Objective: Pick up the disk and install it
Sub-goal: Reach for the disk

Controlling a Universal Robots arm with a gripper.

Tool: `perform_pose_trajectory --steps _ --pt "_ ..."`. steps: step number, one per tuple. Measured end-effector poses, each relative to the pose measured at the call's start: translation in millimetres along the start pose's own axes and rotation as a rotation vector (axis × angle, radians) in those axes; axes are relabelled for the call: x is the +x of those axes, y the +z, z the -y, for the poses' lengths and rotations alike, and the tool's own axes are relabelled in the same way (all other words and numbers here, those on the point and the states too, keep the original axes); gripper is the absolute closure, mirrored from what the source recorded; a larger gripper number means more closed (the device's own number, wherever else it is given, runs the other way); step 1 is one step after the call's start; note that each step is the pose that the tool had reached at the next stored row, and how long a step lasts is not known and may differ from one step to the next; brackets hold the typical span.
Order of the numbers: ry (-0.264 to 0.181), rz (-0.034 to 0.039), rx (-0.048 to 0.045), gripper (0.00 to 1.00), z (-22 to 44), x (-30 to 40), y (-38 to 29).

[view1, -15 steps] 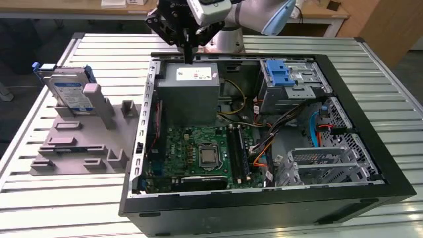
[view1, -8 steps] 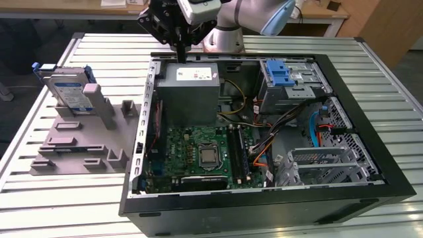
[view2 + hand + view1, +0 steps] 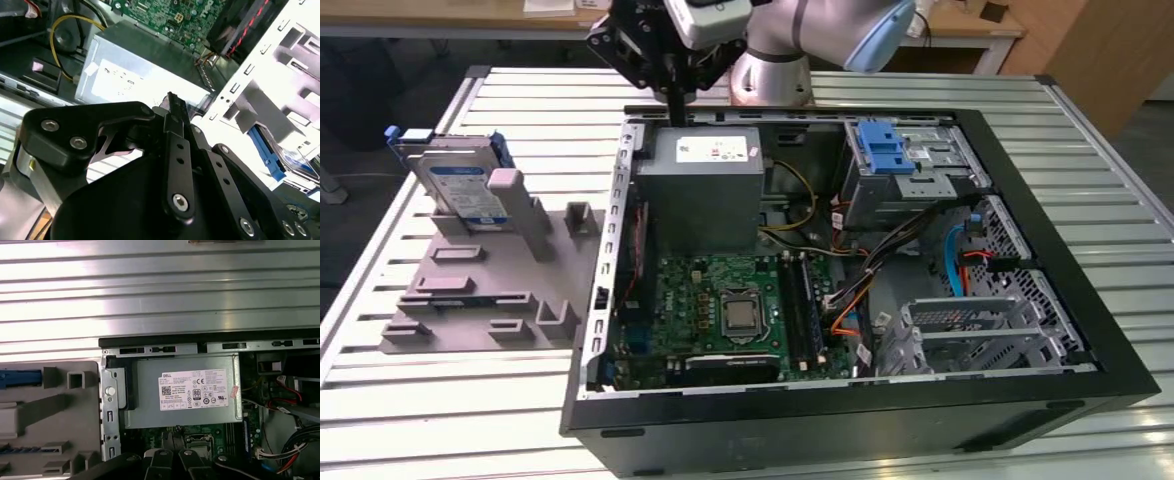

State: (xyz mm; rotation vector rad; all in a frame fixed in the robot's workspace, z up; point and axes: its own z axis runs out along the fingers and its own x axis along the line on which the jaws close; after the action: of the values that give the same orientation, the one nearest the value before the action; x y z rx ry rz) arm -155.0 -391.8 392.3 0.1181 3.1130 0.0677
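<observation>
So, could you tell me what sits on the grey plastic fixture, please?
The label-faced silver disk in blue rails stands tilted there; the fixture covers its lower edge.

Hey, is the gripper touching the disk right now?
Apart. In the exterior view the gripper hangs over the power supply, while the disk stands in the grey fixture outside the case.

We are seeing the disk (image 3: 464, 190) showing silvery metal and smooth blue plastic rails; the counter (image 3: 1067, 130) is shining as ribbed metal.
</observation>
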Motion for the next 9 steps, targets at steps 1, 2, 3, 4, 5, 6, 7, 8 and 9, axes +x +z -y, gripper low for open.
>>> perform_pose_trajectory --steps 1,2,3,4,5,6,7,8,9 --pt "0.0 -0.0001 0.0 0.88 -0.7 2.1 0.1" --pt "0.0 -0.0003 0.0001 0.88 -1.5 4.8 0.2" --pt "0.0 -0.0003 0.0001 0.88 -2.4 7.7 0.5" --pt "0.0 -0.0004 0.0001 0.88 -3.3 10.9 0.8" --pt "0.0 -0.0004 0.0001 0.88 -4.2 13.8 1.1" --pt "0.0 -0.0006 0.0001 0.88 -5.3 16.5 1.4" --pt "0.0 -0.0009 0.0002 0.88 -6.5 18.9 1.7" --pt "0.0 -0.0013 0.0005 0.88 -7.7 21.1 2.1" --pt "0.0 -0.0019 0.001 0.88 -9.1 23.1 2.5"
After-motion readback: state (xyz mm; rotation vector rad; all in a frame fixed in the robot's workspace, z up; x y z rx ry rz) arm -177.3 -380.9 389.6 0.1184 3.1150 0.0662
